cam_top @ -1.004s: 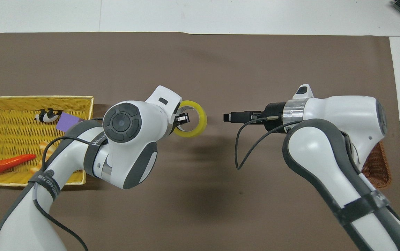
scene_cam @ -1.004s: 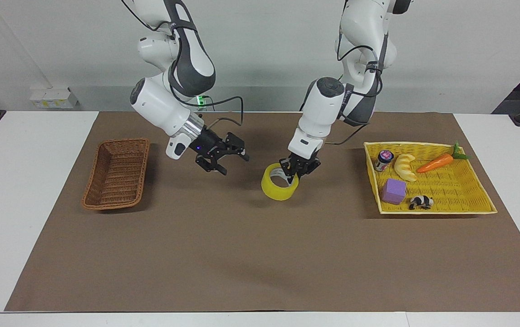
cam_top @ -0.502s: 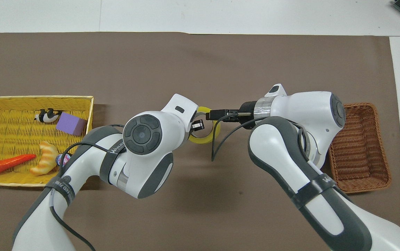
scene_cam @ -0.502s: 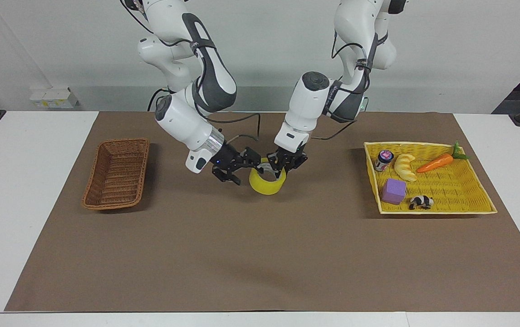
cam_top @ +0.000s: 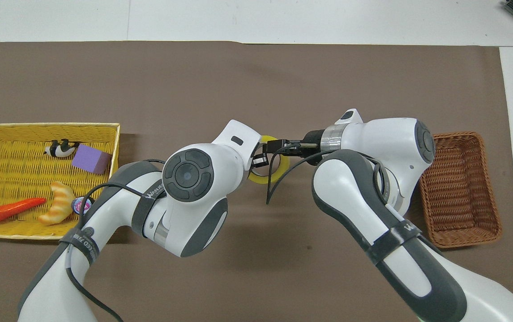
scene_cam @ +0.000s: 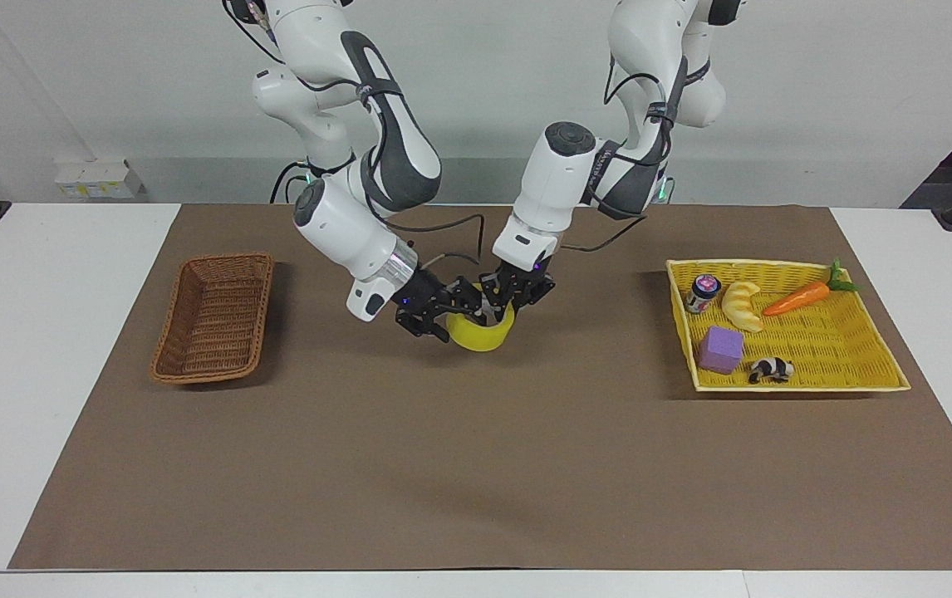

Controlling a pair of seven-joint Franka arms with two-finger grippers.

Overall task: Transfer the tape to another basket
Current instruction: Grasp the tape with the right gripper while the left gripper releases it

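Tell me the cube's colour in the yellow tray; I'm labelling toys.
Purple. The cube shows best in the facing view, beside the black-and-white toy.

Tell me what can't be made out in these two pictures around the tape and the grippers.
- Facing view: the part of the tape nearer the robots, hidden by the left gripper and right gripper.
- Overhead view: the tape's left edge and most of the left gripper, hidden under the left arm's wrist.
- Both views: whether the right gripper grips the tape yet; too small.
- Overhead view: one corner of the brown basket, hidden by the right arm.
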